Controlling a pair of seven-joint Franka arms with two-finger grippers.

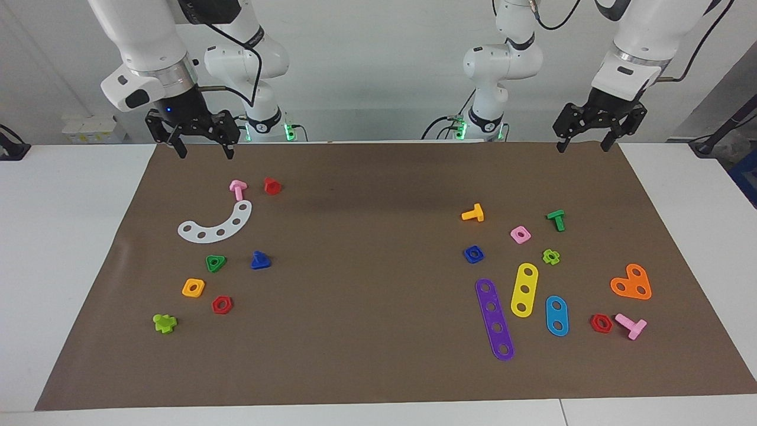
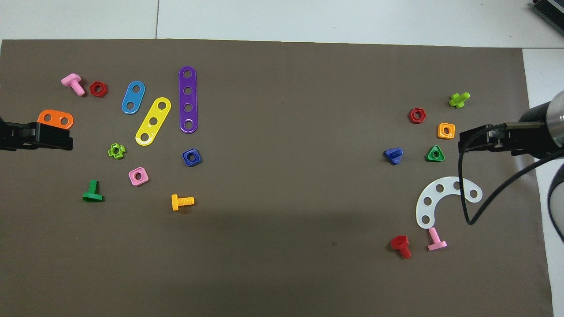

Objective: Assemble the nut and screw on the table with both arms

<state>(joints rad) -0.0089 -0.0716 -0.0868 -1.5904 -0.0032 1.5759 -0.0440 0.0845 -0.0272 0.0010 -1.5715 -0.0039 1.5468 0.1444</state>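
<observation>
The dark-blue nut (image 1: 474, 254) lies flat on the brown mat (image 1: 366, 331) toward the left arm's end, beside the pink square nut; it also shows in the overhead view (image 2: 192, 157). The dark-blue screw (image 1: 260, 260) with the triangular head lies toward the right arm's end, beside the green triangular nut; it shows in the overhead view too (image 2: 393, 155). My left gripper (image 1: 582, 147) is open and empty, raised over the mat's edge by the robots. My right gripper (image 1: 204, 154) is open and empty, raised over the same edge at its own end.
Around the nut lie an orange bolt (image 1: 473, 213), a pink nut (image 1: 520, 234), a green bolt (image 1: 556, 219) and purple (image 1: 494, 319), yellow (image 1: 524, 290) and blue (image 1: 556, 316) strips. Around the screw lie a white curved strip (image 1: 216, 226), a green nut (image 1: 215, 262) and a red bolt (image 1: 272, 186).
</observation>
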